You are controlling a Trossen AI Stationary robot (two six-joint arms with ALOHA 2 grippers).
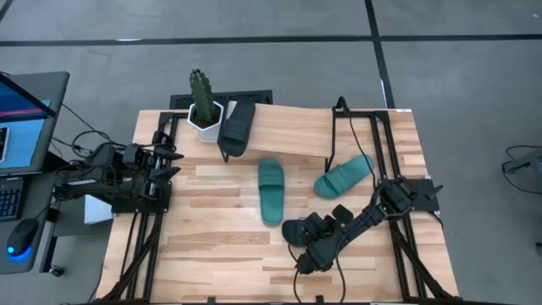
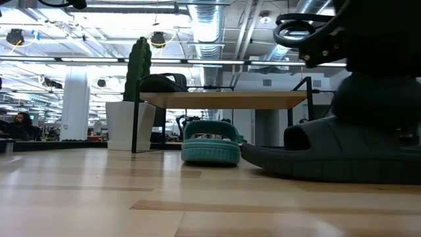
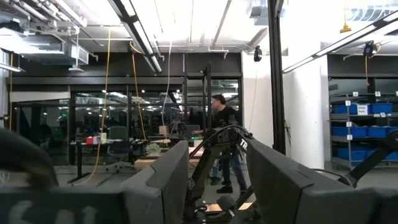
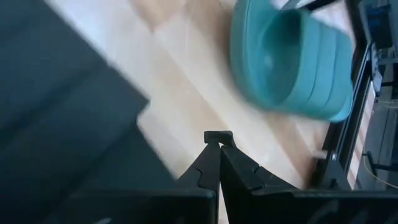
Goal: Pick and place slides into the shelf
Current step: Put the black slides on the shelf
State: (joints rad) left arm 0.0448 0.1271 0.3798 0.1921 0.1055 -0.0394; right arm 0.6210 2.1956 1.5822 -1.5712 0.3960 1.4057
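One black slide (image 1: 237,127) lies on the left end of the tilted wooden shelf (image 1: 296,131), sole on the board. Two teal slides lie sole down on the table, one at mid-table (image 1: 271,191) and one (image 1: 343,175) to its right, in front of the shelf's right end. The second black slide (image 2: 329,158) rests on the table near the near edge. My right gripper (image 4: 217,138) is shut just above the wood, right beside this slide (image 4: 62,124), with nothing between its fingers. My left gripper (image 3: 217,186) waits open at the table's left edge (image 1: 175,163). My right gripper points down at the bare wood next to the black slide (image 4: 112,143). Its fingertips (image 4: 211,140) meet on nothing. Whether a finger's side touches the slide, I cannot tell.
A potted cactus (image 1: 201,97) stands at the shelf's left far corner. The shelf's thin black frame (image 1: 351,135) stands behind the right teal slide. A laptop (image 1: 25,119) and a mouse sit off the table's left side. Bare wood lies along the near left.
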